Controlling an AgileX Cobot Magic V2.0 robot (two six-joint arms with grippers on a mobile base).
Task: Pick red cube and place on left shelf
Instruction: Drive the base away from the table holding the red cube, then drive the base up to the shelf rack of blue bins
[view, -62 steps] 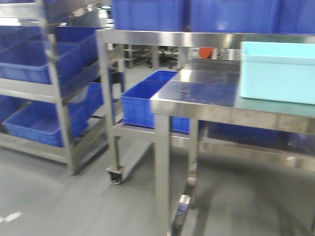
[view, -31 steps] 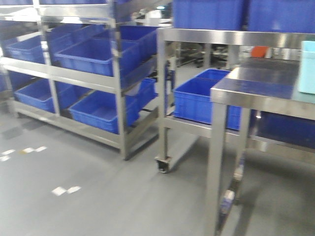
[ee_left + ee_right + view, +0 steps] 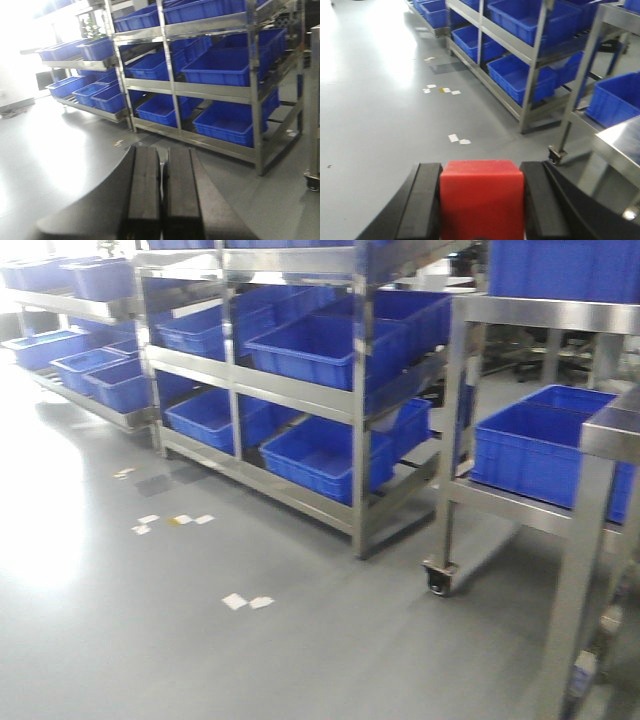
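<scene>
The red cube (image 3: 481, 200) is clamped between the two black fingers of my right gripper (image 3: 481, 172) in the right wrist view, held above the grey floor. My left gripper (image 3: 161, 172) has its black fingers pressed together with nothing between them. The left shelf (image 3: 355, 410) is a steel rack holding blue bins, standing ahead across the floor; it also shows in the left wrist view (image 3: 252, 95) and the right wrist view (image 3: 535, 60). Neither gripper shows in the front view.
A wheeled steel cart (image 3: 455, 440) with a blue bin (image 3: 540, 445) stands right of the rack. A steel table leg (image 3: 575, 580) is at the near right. Another rack of blue bins (image 3: 80, 360) stands at the far left. Paper scraps (image 3: 245, 601) lie on the floor.
The front view has swung left: the steel table and pale blue box have slid out to the right, and the rack of blue bins has come to the middle.
</scene>
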